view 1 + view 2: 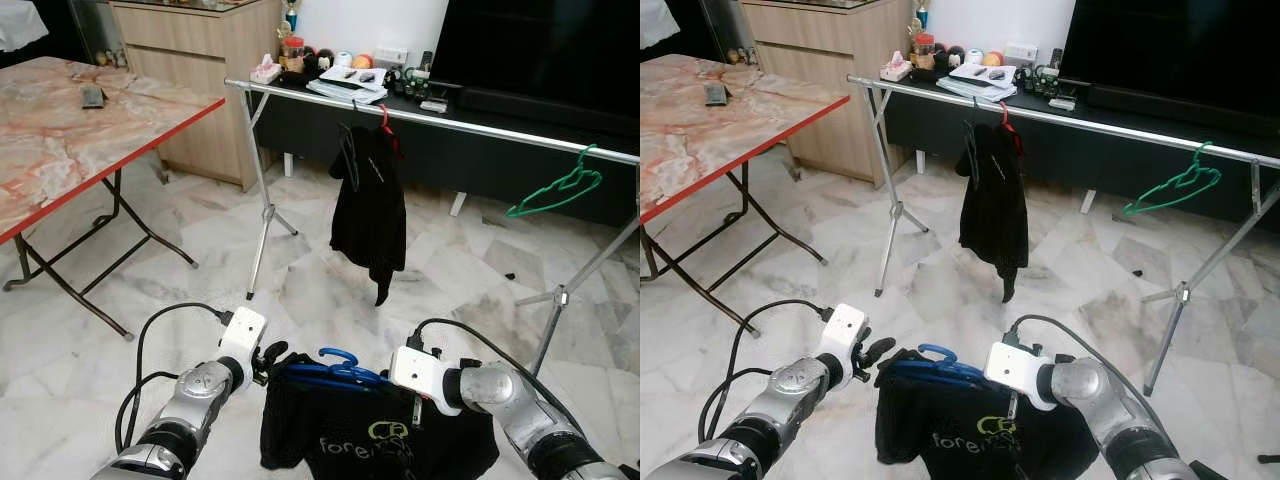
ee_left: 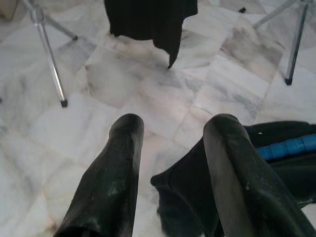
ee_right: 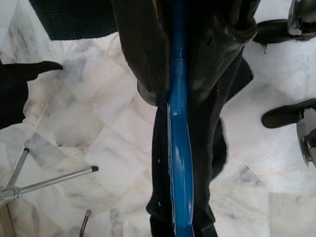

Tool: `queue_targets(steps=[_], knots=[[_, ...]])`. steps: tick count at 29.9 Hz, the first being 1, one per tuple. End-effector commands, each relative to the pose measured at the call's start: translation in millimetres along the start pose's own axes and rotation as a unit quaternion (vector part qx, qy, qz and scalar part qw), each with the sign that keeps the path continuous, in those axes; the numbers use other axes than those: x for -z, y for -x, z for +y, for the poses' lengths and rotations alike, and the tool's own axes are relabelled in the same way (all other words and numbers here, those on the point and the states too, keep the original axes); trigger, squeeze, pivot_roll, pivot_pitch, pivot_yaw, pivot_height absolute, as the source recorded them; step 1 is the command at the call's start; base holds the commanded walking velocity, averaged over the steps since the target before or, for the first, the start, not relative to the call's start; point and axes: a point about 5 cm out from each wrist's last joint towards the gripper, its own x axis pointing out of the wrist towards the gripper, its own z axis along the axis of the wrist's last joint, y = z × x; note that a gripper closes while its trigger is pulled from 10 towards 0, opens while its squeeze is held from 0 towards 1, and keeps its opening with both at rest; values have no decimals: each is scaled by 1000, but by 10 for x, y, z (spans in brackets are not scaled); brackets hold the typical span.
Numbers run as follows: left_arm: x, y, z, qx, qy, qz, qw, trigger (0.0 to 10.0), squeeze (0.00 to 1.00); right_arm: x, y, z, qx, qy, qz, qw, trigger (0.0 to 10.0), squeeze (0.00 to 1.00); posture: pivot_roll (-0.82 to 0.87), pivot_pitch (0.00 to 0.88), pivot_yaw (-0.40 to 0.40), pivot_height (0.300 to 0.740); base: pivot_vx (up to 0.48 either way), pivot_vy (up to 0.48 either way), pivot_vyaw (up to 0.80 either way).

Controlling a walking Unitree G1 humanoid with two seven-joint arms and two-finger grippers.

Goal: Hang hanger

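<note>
A blue hanger [image 1: 335,368] carries a black shirt with green print [image 1: 370,440], held low over the marble floor in front of me. My right gripper [image 3: 180,94] is shut on the hanger's blue bar [image 3: 178,148]. At the shirt's left shoulder my left gripper [image 1: 272,358] is open; the black cloth [image 2: 182,187] lies beside one of its fingers [image 2: 237,168]. Ahead stands a silver clothes rail [image 1: 480,128]. It holds a black garment [image 1: 368,205] on a red hanger and an empty green hanger [image 1: 558,190] further right.
A folding table with a marble-pattern top [image 1: 60,130] stands at the left. Behind the rail are a wooden cabinet [image 1: 200,60], a low dark shelf with small items [image 1: 350,80] and a large dark screen [image 1: 540,50]. The rail's legs [image 1: 262,215] splay over the floor.
</note>
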Motion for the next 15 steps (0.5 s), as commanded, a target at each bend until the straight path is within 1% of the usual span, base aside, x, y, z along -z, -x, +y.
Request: queue_targets(steps=[1,4,6,11,15], knots=[[40,27,7,9,-17,7,1000,10000,0,-82,33,-103,17,10,-17,1000,10000,0,-3,46,-40,740,0,0,0],[51,34,8,13,-22,9,1000,10000,0,-92,37,-122,25,14,-18,999,10000,0,-3,43,-40,740,0,0,0],[68,39,5,15,-33,14,999,10000,0,-113,55,-182,41,15,-19,999,10000,0,-5,34,-38,740,0,0,0],[72,38,0,17,-34,15,999,10000,0,-142,70,-222,50,17,-24,998,10000,0,-6,30,-39,740,0,0,0],[72,32,-17,19,-47,16,999,10000,0,-221,88,-281,59,26,-39,997,10000,0,-5,19,-40,740,0,0,0]])
